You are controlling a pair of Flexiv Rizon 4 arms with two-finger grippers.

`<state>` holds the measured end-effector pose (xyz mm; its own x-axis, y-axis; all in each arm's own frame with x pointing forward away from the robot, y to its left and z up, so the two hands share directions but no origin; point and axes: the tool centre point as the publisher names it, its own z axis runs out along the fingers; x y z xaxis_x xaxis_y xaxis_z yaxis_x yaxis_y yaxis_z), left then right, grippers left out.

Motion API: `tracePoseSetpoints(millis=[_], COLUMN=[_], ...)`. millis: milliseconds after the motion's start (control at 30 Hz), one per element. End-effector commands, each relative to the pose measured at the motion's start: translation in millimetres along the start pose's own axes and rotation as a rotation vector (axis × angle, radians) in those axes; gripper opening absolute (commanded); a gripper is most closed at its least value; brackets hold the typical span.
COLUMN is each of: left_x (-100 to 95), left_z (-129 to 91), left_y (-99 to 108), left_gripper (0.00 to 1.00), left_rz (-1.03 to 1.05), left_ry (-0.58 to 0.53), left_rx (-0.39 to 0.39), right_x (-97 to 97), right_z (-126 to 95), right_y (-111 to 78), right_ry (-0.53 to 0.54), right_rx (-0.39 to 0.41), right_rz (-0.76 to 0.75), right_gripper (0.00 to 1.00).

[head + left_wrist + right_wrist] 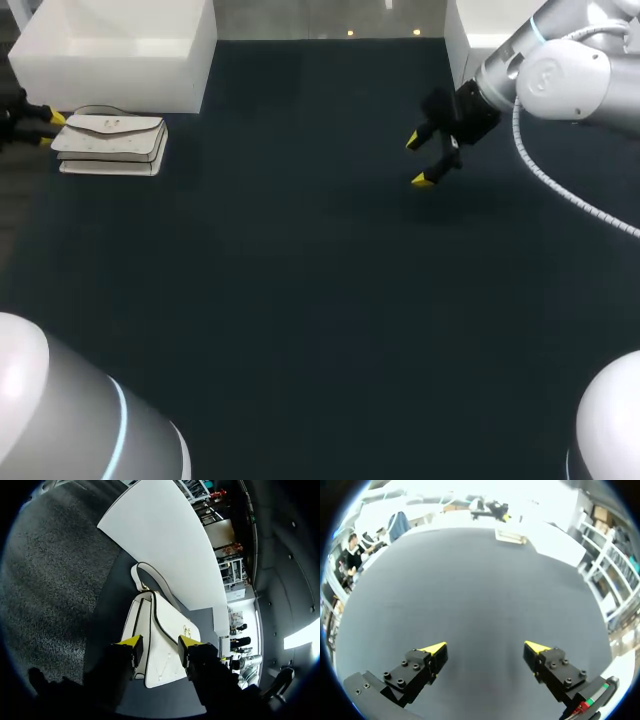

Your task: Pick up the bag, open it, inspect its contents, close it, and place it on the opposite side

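1. The bag is laid flat at the tabletop's far left, beside a white box.
2. The left end effector is spread open at the bag's end.
3. The right end effector is spread open, well apart.

bag | white, dark-edged flap shut | lying flat | table's far-left corner

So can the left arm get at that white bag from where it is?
Probably yes. The left gripper is open right at one end of the white bag, with nothing between them. A white box stands just behind it, seemingly not in the way.
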<state>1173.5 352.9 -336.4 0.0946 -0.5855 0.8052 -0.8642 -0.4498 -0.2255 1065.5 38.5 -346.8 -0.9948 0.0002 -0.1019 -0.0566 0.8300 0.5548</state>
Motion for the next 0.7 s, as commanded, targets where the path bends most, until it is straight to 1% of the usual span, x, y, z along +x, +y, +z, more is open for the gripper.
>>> tracePoseSetpoints(millis=[33, 167, 267, 300, 333, 367, 467, 567, 700], left_x=[-6.6, -6.3, -6.9, -6.3, -5.3, -4.2, -1.5, 3.1, 9.3], left_z=[5.8, 8.2, 9.9, 10.4, 10.6, 10.6, 10.7, 12.3, 19.1], left_y=[-8.4, -5.5, -3.0, -0.5, 1.9, 4.5, 11.2, 22.4, 37.0], left_gripper=[0.43, 0.42, 0.31, 0.12, 0.02, 0.0, 0.0, 0.0, 0.0], left_rz=[-0.006, -0.011, -0.017, -0.02, -0.022, -0.023, -0.026, -0.026, -0.025], left_ry=[0.275, 0.273, 0.27, 0.269, 0.269, 0.269, 0.273, 0.281, 0.285], left_rx=[-0.553, -0.574, -0.584, -0.591, -0.597, -0.602, -0.611, -0.613, -0.617], right_x=[-1.1, -1.1, -1.1, -1.1, -1.1, -1.1, -1.1, -1.1, -1.1], right_z=[0.8, 0.8, 0.8, 0.8, 0.8, 0.8, 0.8, 0.8, 0.8], right_y=[-0.6, -0.6, -0.6, -0.6, -0.6, -0.6, -0.6, -0.6, -0.6], right_ry=[0.001, 0.001, 0.001, 0.001, 0.001, 0.001, 0.001, 0.001, 0.001], right_rx=[-0.002, -0.002, -0.002, -0.002, -0.002, -0.002, -0.002, -0.002, -0.002], right_rz=[-0.001, -0.001, -0.001, -0.001, -0.001, -0.001, -0.001, -0.001, -0.001], right_gripper=[1.0, 1.0, 1.0, 1.0, 1.0, 1.0, 1.0, 1.0, 1.0])
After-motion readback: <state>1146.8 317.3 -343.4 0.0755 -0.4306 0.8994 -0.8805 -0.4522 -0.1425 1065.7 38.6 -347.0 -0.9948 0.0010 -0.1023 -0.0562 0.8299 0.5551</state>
